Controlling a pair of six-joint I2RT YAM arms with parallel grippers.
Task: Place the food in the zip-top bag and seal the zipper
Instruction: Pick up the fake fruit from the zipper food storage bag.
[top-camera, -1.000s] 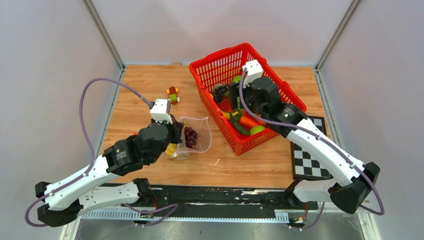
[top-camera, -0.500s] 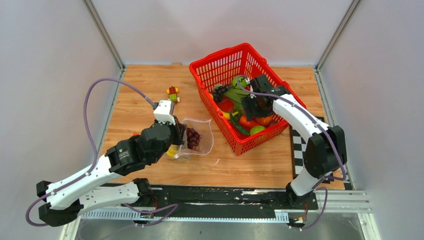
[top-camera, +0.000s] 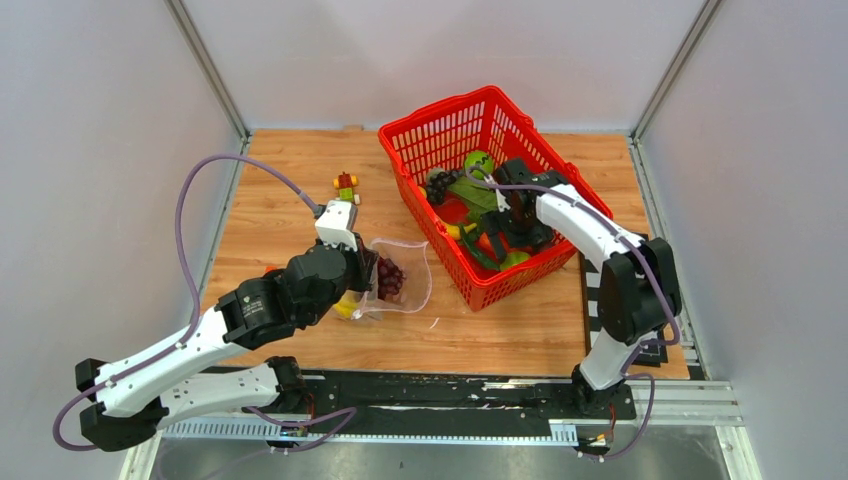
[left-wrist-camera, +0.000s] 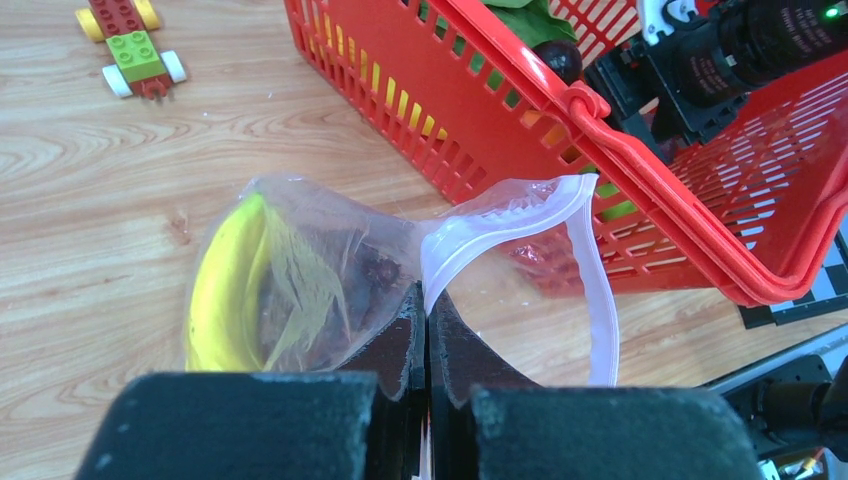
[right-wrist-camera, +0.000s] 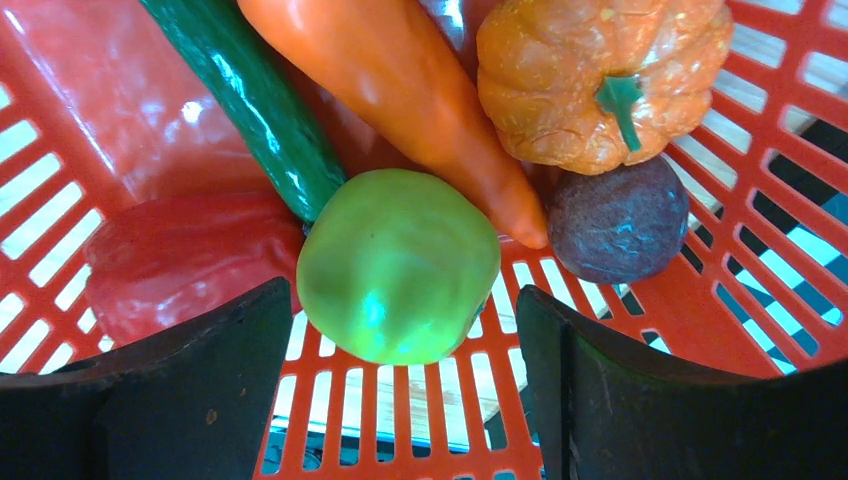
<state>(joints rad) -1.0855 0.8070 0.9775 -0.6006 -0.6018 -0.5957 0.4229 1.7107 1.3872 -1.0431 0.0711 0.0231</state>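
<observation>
Red basket now has the right gripper sunk lower inside, jaws released and spread wider, astride one green lime beside one carrot, one cucumber and one pumpkin. Left gripper stays clenched on the zip-top bag just left of the basket, which holds one banana and one grape bunch.

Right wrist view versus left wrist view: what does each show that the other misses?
Only the right wrist: the open right pincer straddling a green fruit, with a carrot, pumpkin, cucumber and dark purple ball beside it. Only the left wrist: the left pincer shut on the edge of the clear bag, a banana inside it, and the block toy. Both: the red basket.
</observation>
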